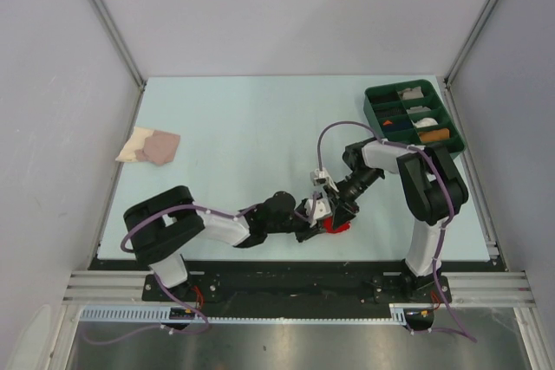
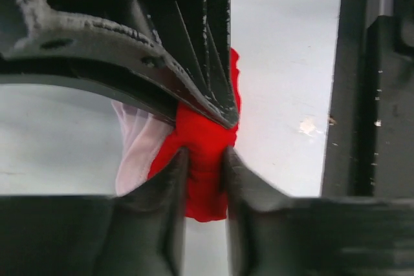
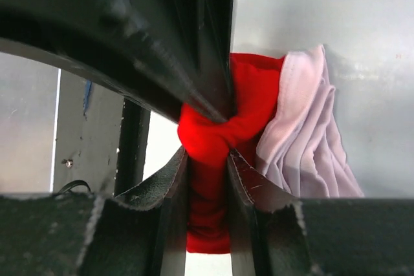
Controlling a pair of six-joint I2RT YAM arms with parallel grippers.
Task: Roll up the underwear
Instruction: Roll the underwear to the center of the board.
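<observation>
The red underwear (image 1: 338, 228) is a small bunched wad near the table's front edge, mostly hidden under both grippers. My left gripper (image 1: 316, 221) is shut on the red fabric (image 2: 204, 159), with a pale pink-white fold hanging to its left. My right gripper (image 1: 332, 210) comes in from the far side and is shut on the same red fabric (image 3: 208, 179), with the pale fold to its right. The two grippers meet tip to tip over the wad; each shows as a black shape in the other's wrist view.
A folded beige-and-pink cloth (image 1: 149, 146) lies at the far left of the table (image 1: 243, 127). A green compartment tray (image 1: 414, 116) with small items stands at the back right. Grey walls enclose the table.
</observation>
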